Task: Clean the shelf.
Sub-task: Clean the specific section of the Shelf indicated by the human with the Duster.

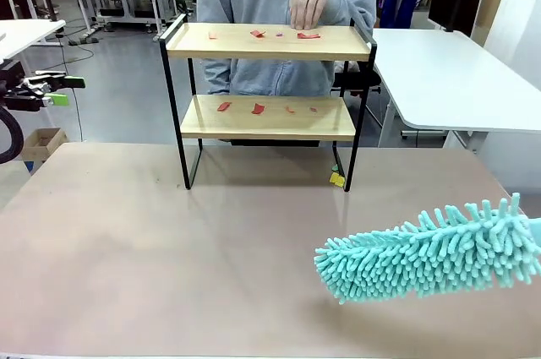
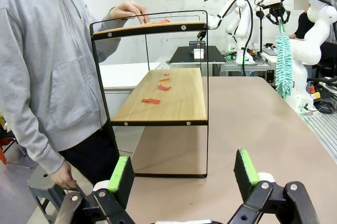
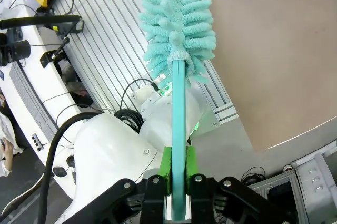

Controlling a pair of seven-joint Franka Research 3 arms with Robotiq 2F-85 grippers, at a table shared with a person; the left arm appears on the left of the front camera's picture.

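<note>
The shelf (image 1: 266, 42) stands at the table's far side, and small red scraps (image 1: 258, 109) lie on both its wooden boards. A person's hand (image 1: 308, 4) rests at the top board's far edge. A fluffy teal duster (image 1: 431, 251) hangs over the table's near right. My right gripper (image 3: 178, 174) is shut on the duster's teal handle (image 3: 178, 108). My left gripper (image 1: 52, 90) stands open off the table's left side. In the left wrist view, my left gripper (image 2: 183, 171) is empty and faces the shelf's (image 2: 163, 97) end.
The brown table (image 1: 169, 249) lies open in front of the shelf. A small yellow object (image 1: 337, 179) sits by the shelf's right foot. White tables (image 1: 456, 72) stand beyond at right and left. A cardboard box (image 1: 42, 144) is on the floor at left.
</note>
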